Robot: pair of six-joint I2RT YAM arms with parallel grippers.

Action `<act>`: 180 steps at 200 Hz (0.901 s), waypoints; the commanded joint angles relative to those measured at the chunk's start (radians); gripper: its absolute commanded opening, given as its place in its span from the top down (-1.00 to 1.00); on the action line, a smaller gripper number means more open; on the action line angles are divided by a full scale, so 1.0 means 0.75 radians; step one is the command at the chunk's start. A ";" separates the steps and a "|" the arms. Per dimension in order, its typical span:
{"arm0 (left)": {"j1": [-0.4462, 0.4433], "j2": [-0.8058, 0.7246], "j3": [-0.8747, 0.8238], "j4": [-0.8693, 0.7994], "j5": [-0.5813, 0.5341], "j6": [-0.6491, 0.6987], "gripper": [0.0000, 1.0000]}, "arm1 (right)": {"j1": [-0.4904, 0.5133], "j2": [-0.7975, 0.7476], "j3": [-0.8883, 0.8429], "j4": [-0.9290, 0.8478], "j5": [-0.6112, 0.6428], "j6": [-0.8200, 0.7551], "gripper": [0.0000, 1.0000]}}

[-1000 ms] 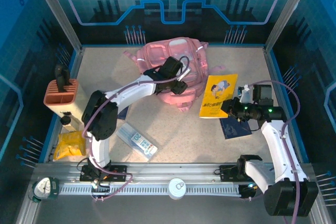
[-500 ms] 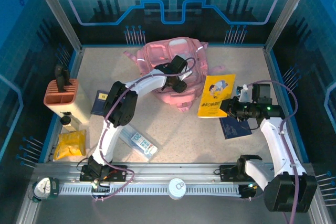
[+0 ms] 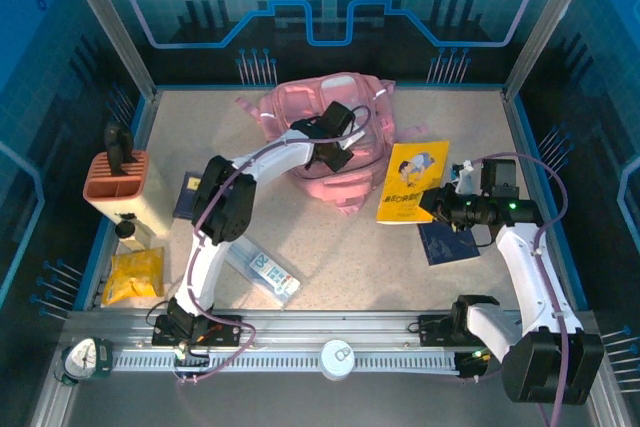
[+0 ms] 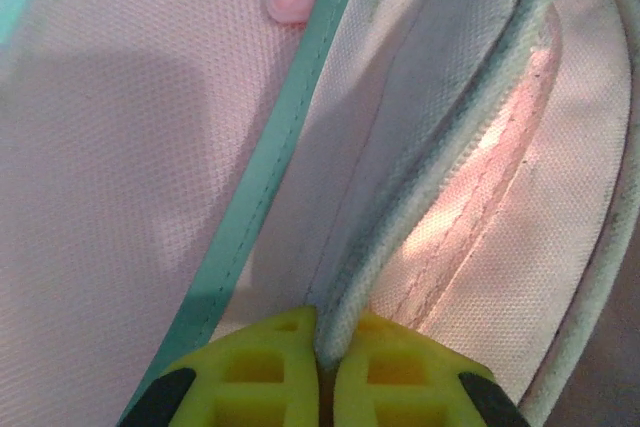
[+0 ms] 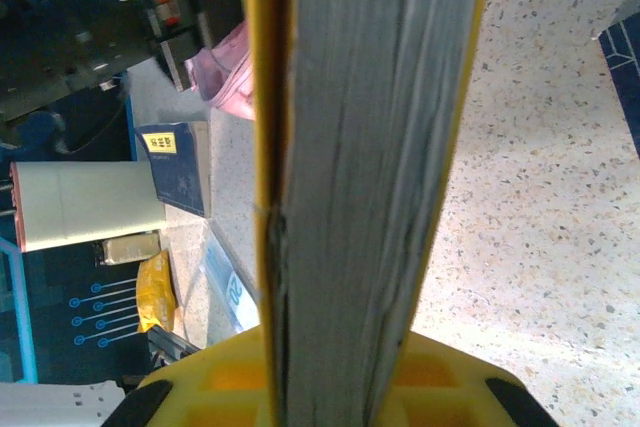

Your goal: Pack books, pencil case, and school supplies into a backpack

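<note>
The backpack (image 3: 290,107) lies slumped on the table (image 3: 330,247). Its pink cloth looks limp and light, so we expect it to fold and drag and not hold its mouth open. The firmest thing to take seems to be the piped rim (image 4: 440,172) of the opening, which is corded and less likely to slip through than bare fabric. Our left gripper (image 4: 322,332) is pinched shut on exactly that rim, over the pack's middle.

Just right of the backpack, the yellow book (image 3: 413,182) is thin, stiff and smooth. Our right gripper (image 3: 432,209) is clamped on its right edge, where a tilt could let it slide. One navy book (image 3: 447,242) lies right of the pack and nearer us, the labelled navy book (image 3: 192,197) left of it. The pencil case (image 3: 262,269) lies nearer us than the pack, slim and easy to span across its width.
</note>
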 commanded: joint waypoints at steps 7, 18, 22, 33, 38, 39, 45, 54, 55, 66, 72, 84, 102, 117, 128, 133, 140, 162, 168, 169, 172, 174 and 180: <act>-0.009 -0.258 -0.056 -0.014 0.115 -0.059 1.00 | -0.025 -0.014 0.092 -0.072 -0.014 -0.077 0.98; -0.008 -0.298 -0.062 -0.013 0.137 -0.036 1.00 | -0.024 -0.004 0.129 -0.131 0.023 -0.099 1.00; -0.008 -0.311 -0.061 -0.015 0.132 -0.030 1.00 | -0.025 -0.002 0.139 -0.144 0.027 -0.106 1.00; -0.007 -0.337 -0.044 -0.028 0.111 -0.024 1.00 | -0.025 -0.004 0.144 -0.162 0.015 -0.117 1.00; -0.005 -0.349 -0.037 -0.036 0.110 -0.021 1.00 | -0.025 -0.006 0.141 -0.166 0.007 -0.116 1.00; -0.006 -0.351 -0.035 -0.038 0.110 -0.020 1.00 | -0.024 -0.007 0.140 -0.166 0.006 -0.116 1.00; -0.006 -0.367 -0.029 -0.045 0.116 -0.015 1.00 | -0.022 -0.010 0.129 -0.166 -0.001 -0.110 1.00; -0.005 -0.394 -0.029 -0.047 0.147 -0.009 1.00 | -0.017 -0.011 0.109 -0.155 -0.020 -0.097 1.00; -0.006 -0.397 -0.029 -0.046 0.151 -0.006 1.00 | -0.017 -0.009 0.109 -0.153 -0.021 -0.095 1.00; -0.006 -0.424 -0.039 -0.041 0.175 0.005 1.00 | -0.005 -0.010 0.055 -0.121 -0.047 -0.075 1.00; -0.007 -0.436 -0.035 -0.042 0.179 0.005 1.00 | 0.006 -0.007 0.036 -0.099 -0.062 -0.062 1.00; -0.006 -0.452 -0.030 -0.047 0.178 0.004 1.00 | 0.042 0.001 0.006 -0.065 -0.064 -0.043 1.00; -0.007 -0.480 -0.038 -0.039 0.160 -0.001 1.00 | 0.111 0.012 -0.028 -0.047 -0.020 -0.029 1.00; -0.004 -0.494 -0.027 -0.042 0.125 -0.013 1.00 | 0.136 -0.001 -0.039 -0.062 0.022 -0.030 1.00; -0.005 -0.507 -0.024 -0.038 0.122 -0.014 1.00 | 0.137 -0.024 -0.023 -0.095 0.069 -0.043 1.00; -0.003 -0.513 -0.027 -0.035 0.122 -0.017 1.00 | 0.139 -0.037 -0.014 -0.105 0.080 -0.052 1.00; -0.004 -0.520 -0.023 -0.032 0.124 -0.023 1.00 | 0.139 -0.055 -0.004 -0.115 0.084 -0.062 1.00; -0.005 -0.553 -0.023 -0.026 0.155 -0.055 1.00 | 0.147 -0.072 -0.019 -0.062 0.003 -0.008 1.00; -0.005 -0.564 -0.028 -0.017 0.170 -0.056 1.00 | 0.167 -0.066 -0.034 -0.021 -0.020 0.028 1.00; -0.005 -0.565 -0.029 -0.015 0.173 -0.057 1.00 | 0.171 -0.065 -0.036 -0.013 -0.022 0.031 1.00; -0.005 -0.569 -0.029 -0.014 0.182 -0.058 1.00 | 0.186 -0.059 -0.043 0.014 -0.028 0.053 1.00; -0.004 -0.573 -0.028 -0.015 0.189 -0.058 1.00 | 0.198 -0.055 -0.047 0.033 -0.029 0.066 1.00; -0.003 -0.578 -0.018 -0.025 0.214 -0.059 1.00 | 0.247 -0.041 -0.062 0.099 -0.025 0.100 1.00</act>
